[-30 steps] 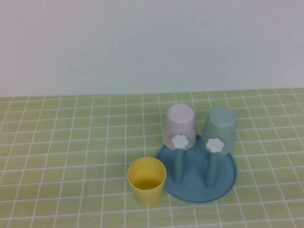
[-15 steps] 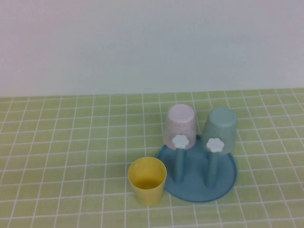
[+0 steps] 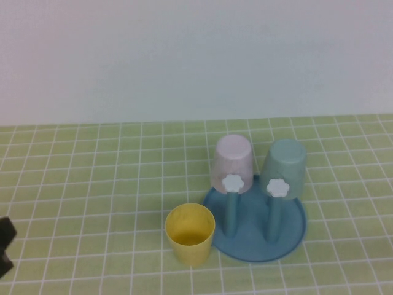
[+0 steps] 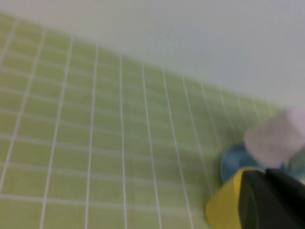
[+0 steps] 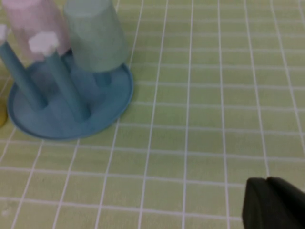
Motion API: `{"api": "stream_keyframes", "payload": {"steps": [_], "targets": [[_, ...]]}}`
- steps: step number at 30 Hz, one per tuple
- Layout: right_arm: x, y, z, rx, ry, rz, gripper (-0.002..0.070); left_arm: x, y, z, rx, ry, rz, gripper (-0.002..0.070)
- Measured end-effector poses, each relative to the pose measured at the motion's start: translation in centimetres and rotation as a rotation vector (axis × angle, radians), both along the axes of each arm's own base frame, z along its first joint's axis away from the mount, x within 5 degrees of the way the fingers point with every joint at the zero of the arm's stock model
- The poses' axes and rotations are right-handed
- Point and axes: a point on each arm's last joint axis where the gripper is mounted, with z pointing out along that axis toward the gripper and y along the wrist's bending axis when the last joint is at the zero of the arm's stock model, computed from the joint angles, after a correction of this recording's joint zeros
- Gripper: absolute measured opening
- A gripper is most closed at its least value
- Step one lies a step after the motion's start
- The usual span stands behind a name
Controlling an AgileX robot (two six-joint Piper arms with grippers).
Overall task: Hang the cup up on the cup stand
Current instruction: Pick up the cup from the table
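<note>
Cup [image 3: 190, 233] stands upright, mouth up, on the tabletop [image 3: 92, 184] just beside the stand [image 3: 288, 236], unhung. Two front pegs are free; pink cup [image 3: 232, 161] and teal cup [image 3: 285, 166] sit inverted on the rear pegs. Left tool [image 3: 5, 243] at the left edge, closed, empty. Right tool [image 5: 271, 205] closed, empty, apart from the stand.

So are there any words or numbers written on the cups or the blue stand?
None: no words, numbers or signs can be read anywhere. The yellow cup, pink cup, teal cup and cup stand are plain; the white flower knobs are only shapes.
</note>
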Motion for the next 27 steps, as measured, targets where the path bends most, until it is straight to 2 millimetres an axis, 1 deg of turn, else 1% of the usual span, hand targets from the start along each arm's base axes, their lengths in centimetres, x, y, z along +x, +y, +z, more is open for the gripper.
{"api": "stream_keyframes", "payload": {"steps": [2, 4, 6, 8, 11, 13, 17, 21, 23, 24, 26, 27], "targets": [[0.6, 0.2, -0.5, 0.000, 0.083, 0.005, -0.0001, 0.8, -0.5, -0.5, 0.045, 0.069, -0.080, -0.0001], [1.0, 0.3, -1.0, -0.006, 0.155, 0.011, -0.0001, 1.5, -1.0, -0.5, 0.097, 0.130, -0.169, -0.0001], [1.4, 0.4, -1.3, -0.014, 0.188, 0.021, -0.0001, 2.5, -1.3, -0.4, 0.164, 0.187, -0.253, -0.0001], [1.7, 0.5, -1.4, -0.018, 0.198, 0.029, -0.0001, 3.5, -1.6, 0.2, 0.224, 0.222, -0.336, -0.0001], [2.0, 0.6, -1.3, -0.019, 0.176, 0.033, -0.0001, 5.4, -1.9, 1.4, 0.251, 0.279, -0.414, -0.0002], [2.1, 0.6, -1.1, -0.015, 0.152, 0.030, -0.0001, 7.1, -2.1, 2.2, 0.267, 0.302, -0.454, -0.0002], [2.3, 0.6, -0.9, -0.013, 0.129, 0.031, -0.0001, 10.9, -2.2, 2.8, 0.312, 0.318, -0.506, -0.0002], [2.3, 0.6, -0.9, -0.021, 0.121, 0.037, -0.0001, 14.8, -2.4, 2.1, 0.341, 0.338, -0.562, 0.0008], [2.3, 0.6, -0.8, -0.027, 0.118, 0.042, -0.0001, 16.6, -2.7, 1.4, 0.339, 0.347, -0.600, 0.0036], [2.3, 0.6, -0.8, -0.028, 0.117, 0.043, -0.0001, 17.2, -2.9, 1.4, 0.328, 0.347, -0.616, 0.0061], [2.3, 0.6, -0.8, -0.031, 0.116, 0.045, -0.0001, 18.3, -3.5, 1.3, 0.323, 0.341, -0.642, 0.0127], [2.3, 0.6, -0.8, -0.031, 0.116, 0.045, -0.0001, 18.8, -4.0, 1.1, 0.325, 0.344, -0.659, 0.0172]]}}
